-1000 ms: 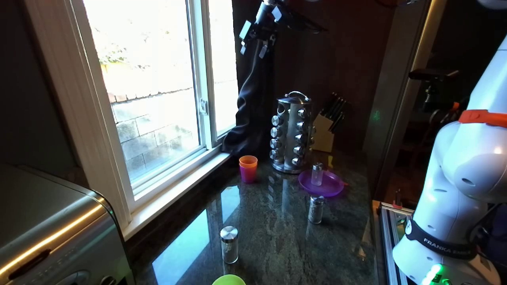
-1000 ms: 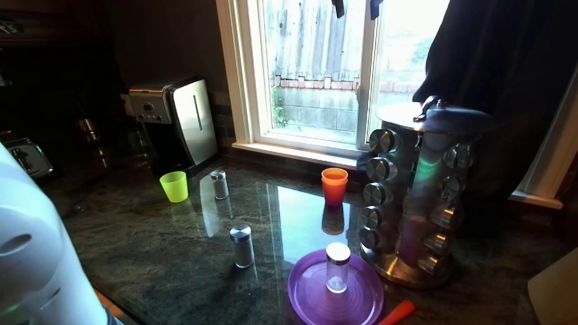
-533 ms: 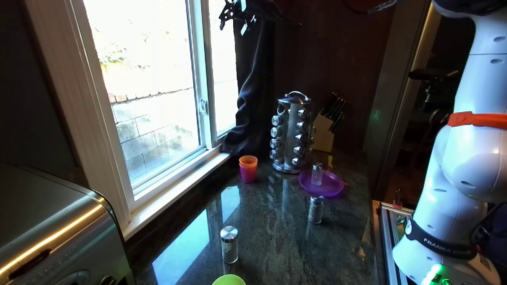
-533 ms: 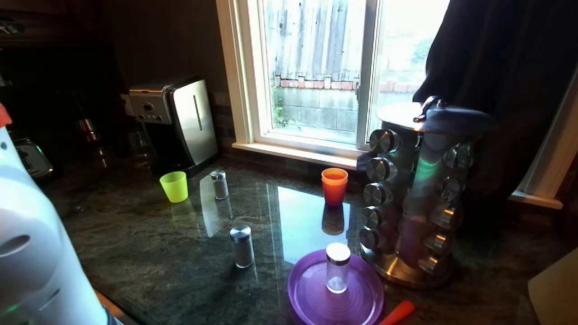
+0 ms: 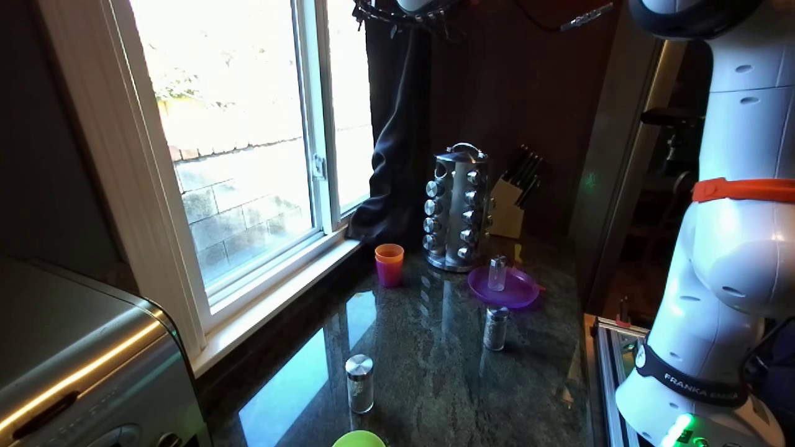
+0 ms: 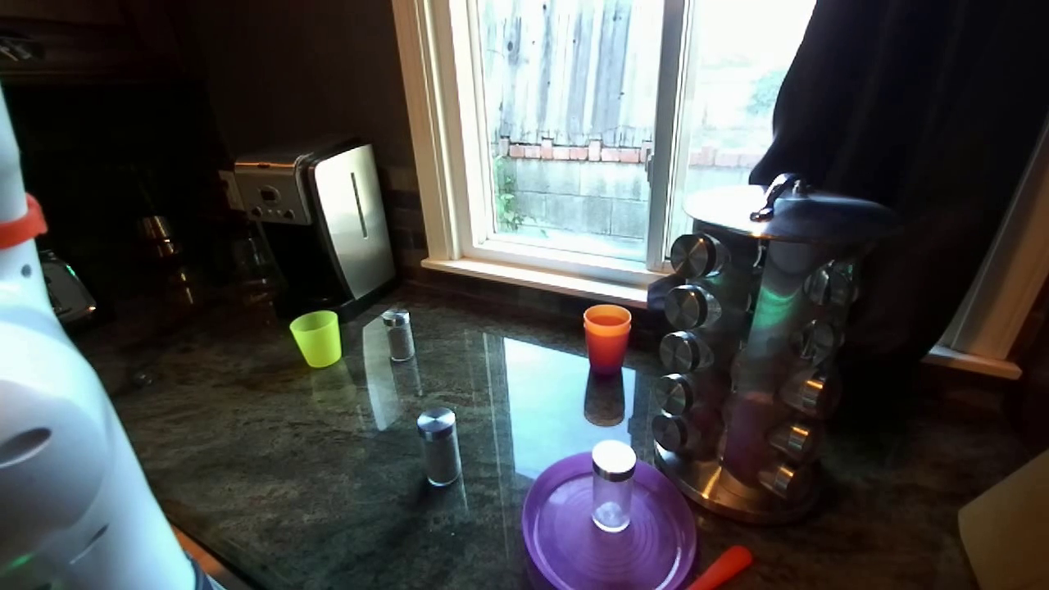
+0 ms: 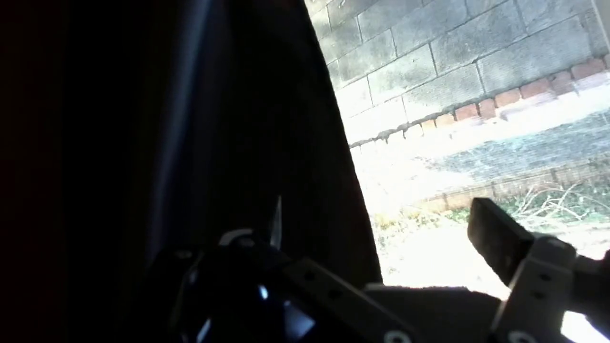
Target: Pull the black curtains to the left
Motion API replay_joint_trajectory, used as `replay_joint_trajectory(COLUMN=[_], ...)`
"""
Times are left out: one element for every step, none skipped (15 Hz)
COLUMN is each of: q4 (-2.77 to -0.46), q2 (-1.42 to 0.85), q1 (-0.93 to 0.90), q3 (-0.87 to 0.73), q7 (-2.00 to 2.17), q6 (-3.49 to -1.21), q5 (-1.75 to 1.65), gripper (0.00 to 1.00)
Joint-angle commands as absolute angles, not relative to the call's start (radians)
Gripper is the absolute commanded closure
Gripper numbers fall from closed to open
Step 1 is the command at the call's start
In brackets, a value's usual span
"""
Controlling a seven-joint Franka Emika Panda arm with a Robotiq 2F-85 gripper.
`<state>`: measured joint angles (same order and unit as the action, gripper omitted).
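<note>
The black curtain hangs in soft vertical folds over the far side of the window, in both exterior views (image 5: 391, 167) (image 6: 885, 106). In the wrist view the black curtain (image 7: 267, 119) fills the left half, and its free edge runs down between my fingers. My gripper (image 7: 379, 205) is open, with the left finger in front of the dark fabric and the right finger against the bright window. Whether either finger touches the fabric I cannot tell. In an exterior view only part of the hand shows at the top edge, by the curtain; the fingertips are not clear there.
A spice rack (image 5: 456, 211) stands in front of the curtain, with a knife block (image 5: 506, 208) behind it. Orange and green cups (image 5: 389, 266), a purple plate (image 5: 522, 295) and glass jars stand on the counter. The window (image 6: 574, 188) has a white sill. A coffee maker (image 6: 352, 221) stands across the counter.
The hand has moved up and left toward the window and curtain edge, mostly out of the top of the exterior view. The arm's upper links have shifted. The curtain looks unmoved.
</note>
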<state>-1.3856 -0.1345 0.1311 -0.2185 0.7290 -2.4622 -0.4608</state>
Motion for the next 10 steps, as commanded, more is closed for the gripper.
replay_joint_trajectory(q4=[-1.384,-1.384,-1.367,-1.346,-1.331,-1.316,-1.3,-1.289,-1.275,-1.265], q2=[-0.135,-0.135,-0.156,-0.174,-0.188,-0.204,-0.22,-0.233,-0.251,-0.264], q1=[0.131,0.13,0.129,0.128,0.128,0.128,0.126,0.123,0.121,0.119], q3=[-0.218,-0.218,-0.232,-0.244,-0.253,-0.263,-0.277,-0.285,-0.295,-0.302], q7=[0.731,0.733,0.778,0.818,0.848,0.882,0.926,0.952,0.986,1.011], q6=[-2.462,-2.462,-2.496,-2.512,-2.517,-2.53,-2.531,-2.521,-2.518,-2.504], q5=[-0.462,-0.463,-0.515,-0.563,-0.599,-0.639,-0.686,-0.715,-0.751,-0.773], gripper=[0.0,0.0,0.0,0.0,0.0,0.0,0.0,0.0,0.0,0.0])
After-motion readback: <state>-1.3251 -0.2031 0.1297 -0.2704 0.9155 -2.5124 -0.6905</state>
